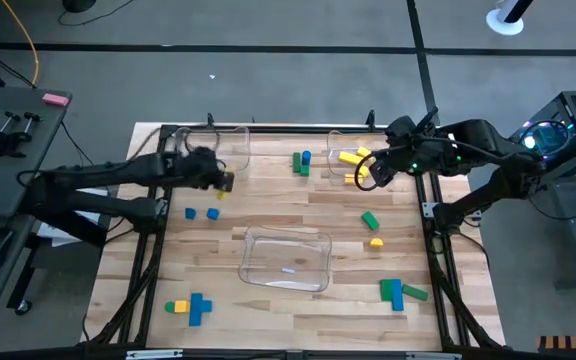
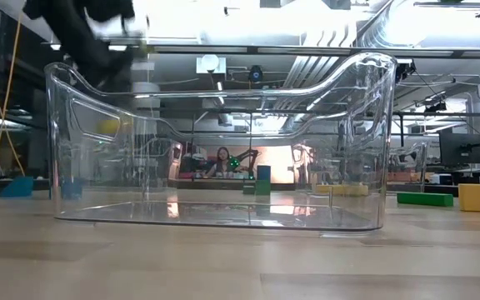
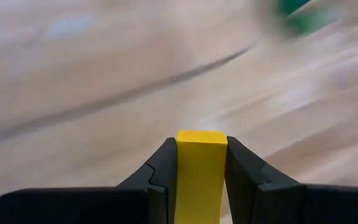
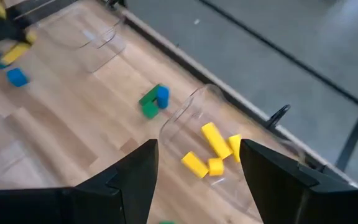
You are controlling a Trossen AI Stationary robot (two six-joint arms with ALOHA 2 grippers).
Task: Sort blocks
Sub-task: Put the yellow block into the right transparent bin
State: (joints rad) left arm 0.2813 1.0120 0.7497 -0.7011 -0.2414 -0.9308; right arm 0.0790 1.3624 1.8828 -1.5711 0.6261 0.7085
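Left end effector [image 3: 201, 171] clamps a yellow block [image 3: 200, 174] above the, seemingly bare, wooden table [image 1: 268, 205]; right end effector [image 4: 197, 171] is partly open

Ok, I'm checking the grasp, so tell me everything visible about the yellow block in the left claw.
The yellow block is a plain, solid-coloured bar with a flat squared end, looking like painted wood or plastic. It is clamped between the left claw's two dark fingers, one on each side, its end poking just past the tips. From above it hangs over the wooden table, near the clear tray at the far left corner, touching nothing else.
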